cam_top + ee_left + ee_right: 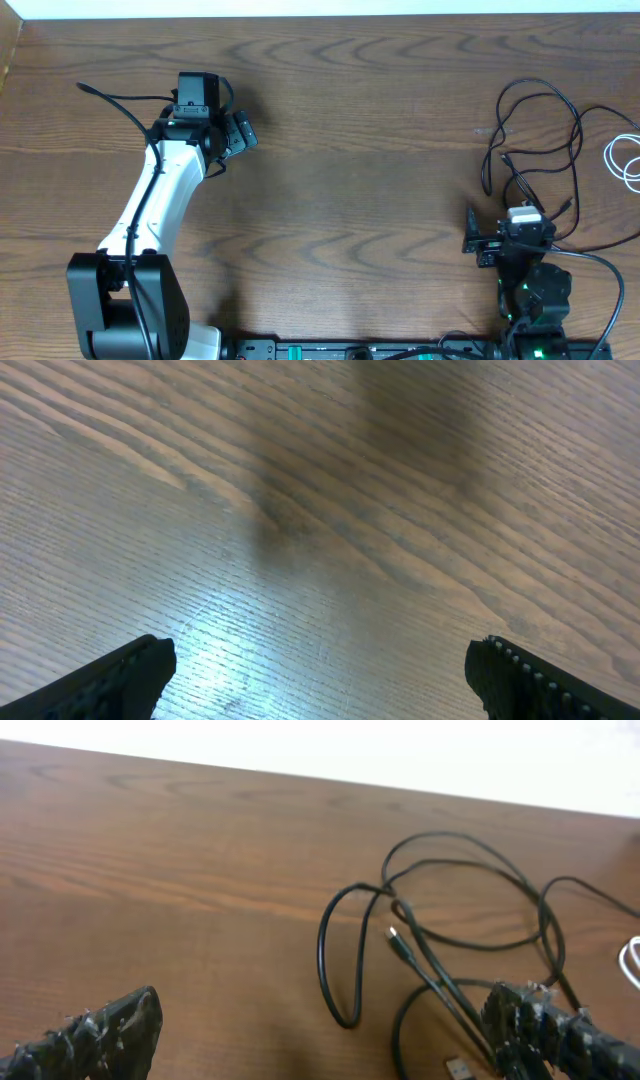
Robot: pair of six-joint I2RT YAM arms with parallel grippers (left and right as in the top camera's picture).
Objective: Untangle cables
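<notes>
At the right edge of the overhead view, your black cable [320, 955] lies in loose loops on the counter [350, 150], just ahead of the right end effector [325, 1025]. The white cable [606, 152] sits beyond it. Your left end effector [320, 670] hovers upper left, well apart. Both gape wide, holding nothing.

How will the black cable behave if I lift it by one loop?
Probably floppy: the black cable lies in loose, uneven curves, so it should sag and drag its other loops along. Likely light, being thin. It crosses itself several times, so strands may snag.
</notes>
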